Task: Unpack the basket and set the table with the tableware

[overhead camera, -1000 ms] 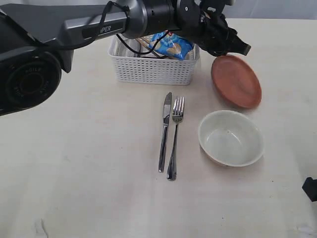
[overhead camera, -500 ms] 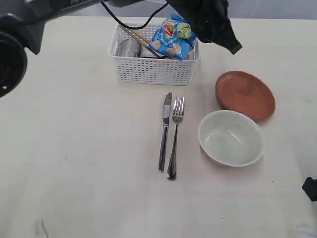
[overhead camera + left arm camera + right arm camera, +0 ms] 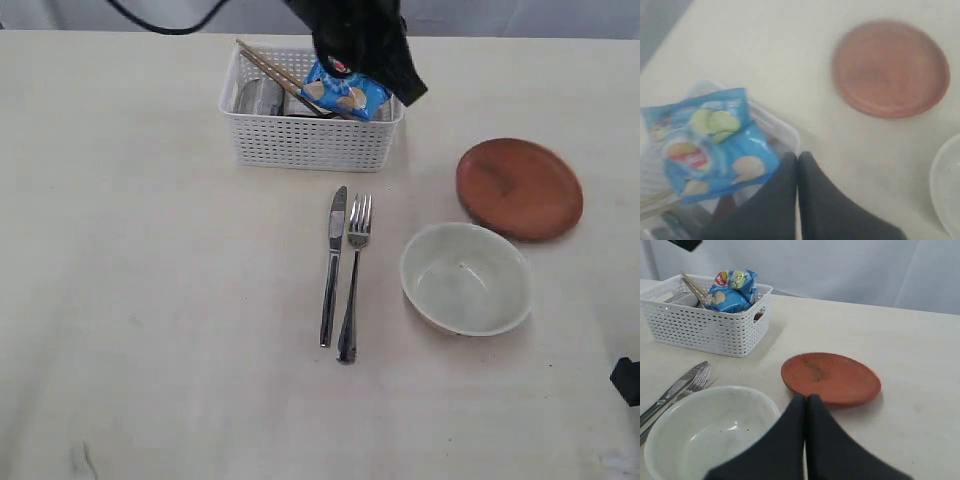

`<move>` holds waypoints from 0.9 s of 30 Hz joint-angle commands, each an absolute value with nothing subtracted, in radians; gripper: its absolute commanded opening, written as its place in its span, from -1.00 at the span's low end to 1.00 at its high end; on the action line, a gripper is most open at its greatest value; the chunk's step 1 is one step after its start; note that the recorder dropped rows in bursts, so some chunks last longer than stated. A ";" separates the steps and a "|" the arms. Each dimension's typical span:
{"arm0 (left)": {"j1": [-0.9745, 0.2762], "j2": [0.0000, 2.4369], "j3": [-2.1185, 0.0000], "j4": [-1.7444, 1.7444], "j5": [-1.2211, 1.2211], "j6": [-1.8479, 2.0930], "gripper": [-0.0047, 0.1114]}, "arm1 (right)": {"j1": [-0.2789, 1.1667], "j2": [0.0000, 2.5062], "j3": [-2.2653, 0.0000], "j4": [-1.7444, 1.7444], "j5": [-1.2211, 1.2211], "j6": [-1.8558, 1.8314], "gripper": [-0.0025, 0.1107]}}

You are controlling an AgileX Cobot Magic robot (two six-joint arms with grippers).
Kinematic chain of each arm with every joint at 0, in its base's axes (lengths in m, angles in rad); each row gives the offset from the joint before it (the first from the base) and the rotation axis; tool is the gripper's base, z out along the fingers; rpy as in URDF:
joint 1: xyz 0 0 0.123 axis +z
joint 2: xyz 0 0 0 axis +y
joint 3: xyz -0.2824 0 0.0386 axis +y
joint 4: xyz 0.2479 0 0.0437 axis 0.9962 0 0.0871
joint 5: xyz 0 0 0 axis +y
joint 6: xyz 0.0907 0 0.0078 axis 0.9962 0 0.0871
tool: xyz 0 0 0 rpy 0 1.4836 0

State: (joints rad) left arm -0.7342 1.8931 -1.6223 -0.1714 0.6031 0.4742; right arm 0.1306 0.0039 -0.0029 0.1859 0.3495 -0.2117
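Left claw (image 3: 798, 159) shut, apparently empty, over basket (image 3: 310, 145)

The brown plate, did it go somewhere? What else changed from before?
The left gripper let go of the brown plate, which went from tipped up to lying flat on the table, further right in the exterior view. The gripper then closed empty and pulled back over the basket. The knife, fork, bowl and chip bag stayed put.
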 commanded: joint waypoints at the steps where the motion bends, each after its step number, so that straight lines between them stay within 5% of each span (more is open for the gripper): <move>1: -0.657 1.655 -1.305 -0.209 0.251 0.444 -0.92 | 0.133 0.000 0.000 0.179 0.344 -0.212 -0.96; 9: -0.606 1.245 -0.965 -0.374 -0.188 0.413 -0.92 | 0.133 0.000 0.000 0.029 0.166 -0.326 -0.96; 18: -0.606 1.027 -0.885 -0.375 -0.120 0.321 -0.92 | 0.133 0.000 0.000 0.414 -0.318 0.081 -0.96; 24: -0.604 0.827 -0.844 -0.373 -0.081 0.344 -0.92 | 0.133 0.065 -0.204 0.331 0.000 0.070 -0.96; 27: -0.604 0.755 -0.818 -0.371 -0.068 0.359 -0.92 | 0.133 0.255 -0.334 0.321 0.116 0.044 -0.79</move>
